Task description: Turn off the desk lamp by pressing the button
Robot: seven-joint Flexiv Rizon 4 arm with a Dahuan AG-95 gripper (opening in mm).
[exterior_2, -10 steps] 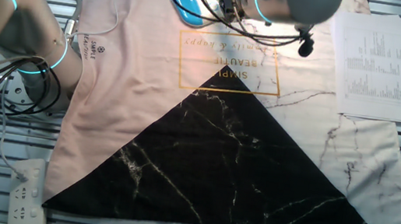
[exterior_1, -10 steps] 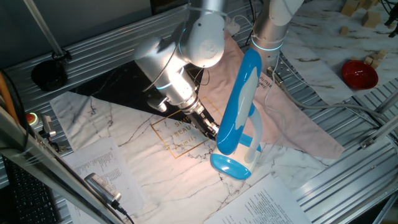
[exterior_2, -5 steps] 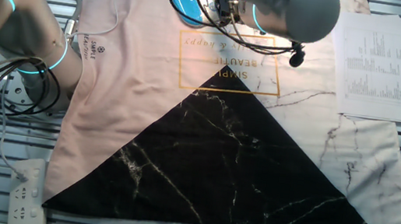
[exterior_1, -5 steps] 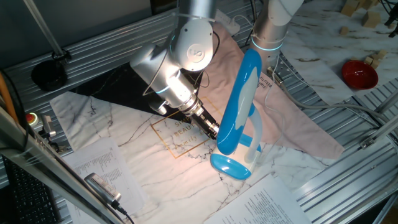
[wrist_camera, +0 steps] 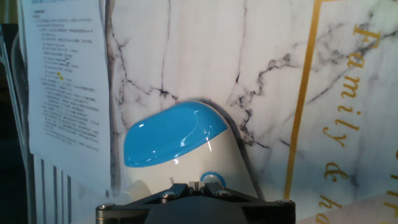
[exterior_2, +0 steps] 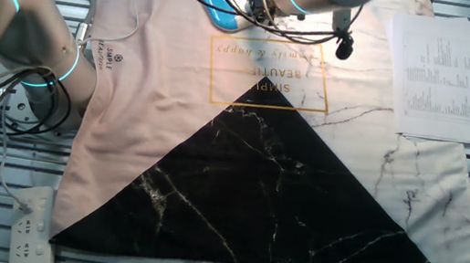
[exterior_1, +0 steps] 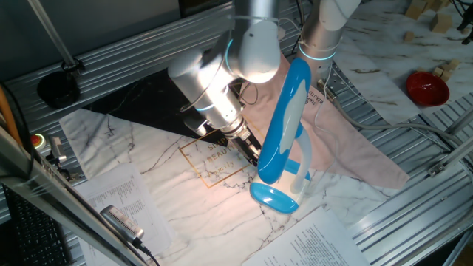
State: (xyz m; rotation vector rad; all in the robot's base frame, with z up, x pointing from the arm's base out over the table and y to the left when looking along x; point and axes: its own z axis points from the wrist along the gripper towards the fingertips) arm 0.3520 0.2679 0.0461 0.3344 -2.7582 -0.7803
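The desk lamp (exterior_1: pixel 284 140) stands on the cloth (exterior_1: pixel 222 159) covering the surface (exterior_1: pixel 414 214), its base (wrist_camera: pixel 174 134) just beside a printed sheet (wrist_camera: pixel 62 81). The claw (exterior_1: pixel 251 154) sits close beside the lamp's base. A bowl (exterior_1: pixel 427 87) lies well apart.

The work surface is a slatted metal table (exterior_1: pixel 414 214) covered by a marble-print cloth (exterior_2: pixel 281 193) with a black triangular section. Printed paper sheets (exterior_2: pixel 436 77) lie at its edge. A red bowl (exterior_1: pixel 427 87) sits well apart.
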